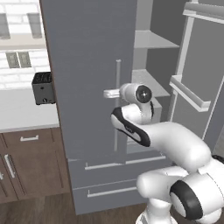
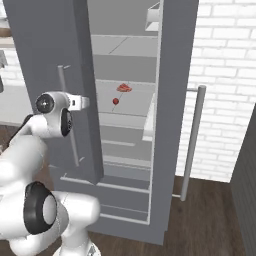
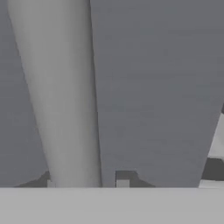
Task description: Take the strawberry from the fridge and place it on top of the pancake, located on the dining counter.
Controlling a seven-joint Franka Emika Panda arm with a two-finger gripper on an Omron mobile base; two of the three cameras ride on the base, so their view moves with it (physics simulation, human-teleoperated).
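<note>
The fridge (image 1: 87,65) stands ahead with its right door (image 2: 172,125) swung wide open. My gripper (image 1: 107,93) (image 2: 85,102) reaches the long silver handle (image 1: 117,78) (image 2: 64,100) of the left door. In the hand view the handle (image 3: 65,96) runs between my gripper (image 3: 86,181) fingertips, which are open around it. The strawberry (image 2: 115,101) is a tiny deep-red berry on a pale middle shelf inside. A flatter pinkish-red slab (image 2: 124,88) lies just behind it. The pancake and the dining counter are out of view.
Two lower fridge drawers (image 1: 109,179) sit below the doors. A dark toaster (image 1: 43,87) stands on the wood-cabinet counter (image 1: 26,113) to the left. The open right door carries shelf bins (image 1: 188,94) and a long handle (image 2: 194,140) in front of a white brick wall.
</note>
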